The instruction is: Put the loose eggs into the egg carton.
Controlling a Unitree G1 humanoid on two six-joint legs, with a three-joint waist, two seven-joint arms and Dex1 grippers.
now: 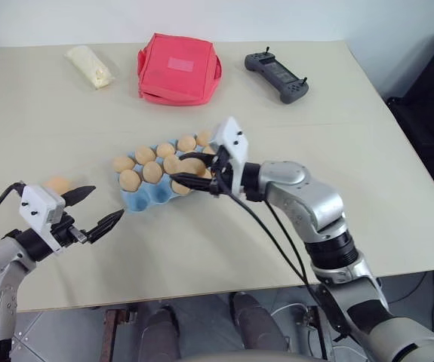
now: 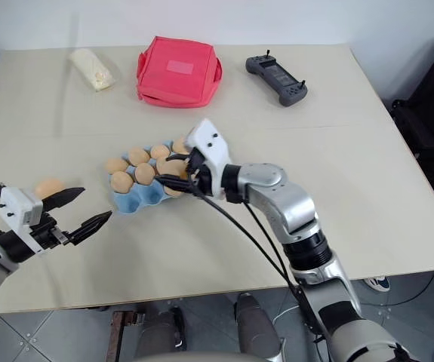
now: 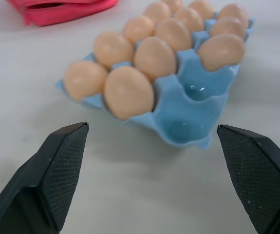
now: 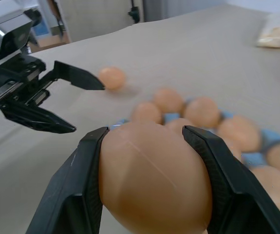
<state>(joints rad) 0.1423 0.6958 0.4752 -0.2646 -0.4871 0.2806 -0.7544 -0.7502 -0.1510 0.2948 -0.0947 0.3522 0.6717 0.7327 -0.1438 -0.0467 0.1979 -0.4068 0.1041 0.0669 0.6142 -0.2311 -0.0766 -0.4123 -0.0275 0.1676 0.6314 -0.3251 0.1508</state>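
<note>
The light blue egg carton (image 1: pixel 137 200) lies mid-table with several pale orange eggs in its cups; two cups at its near end (image 3: pixel 188 122) are bare. My right gripper (image 1: pixel 190 172) hovers over the carton's near side, pointing left, shut on one egg (image 4: pixel 154 183). One loose egg (image 1: pixel 56 184) rests on the table left of the carton. My left gripper (image 1: pixel 105 204) stands open just in front of that loose egg, its fingers aimed toward the carton with nothing between them.
A red fabric pouch (image 1: pixel 177 68) sits at the back centre, a pale plastic bag (image 1: pixel 90 66) to its left and a black handheld controller (image 1: pixel 277 75) to its right. The table's front edge runs close below my left gripper.
</note>
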